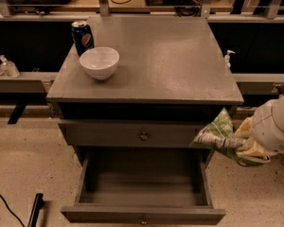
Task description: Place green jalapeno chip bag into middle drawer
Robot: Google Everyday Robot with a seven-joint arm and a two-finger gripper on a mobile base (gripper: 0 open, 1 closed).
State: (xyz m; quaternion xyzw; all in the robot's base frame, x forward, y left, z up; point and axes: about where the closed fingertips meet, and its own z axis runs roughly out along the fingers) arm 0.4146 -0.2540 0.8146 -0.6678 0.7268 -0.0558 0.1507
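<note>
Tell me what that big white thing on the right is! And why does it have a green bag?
That big white thing is a robot's arm. At its end is the gripper, a hand with only two fingers. It is squeezed shut on the green jalapeno chip bag and holds it in the air by the right front corner of the grey cabinet.

There are several pictures. Their camera looks down at the cabinet from the front.

On top of the cabinet stand a white bowl and, just behind it, a blue soda can.

Below the top are two drawers. The upper drawer is closed. The middle drawer is pulled open. The bag is meant to go in there, but it is not inside yet.
</note>
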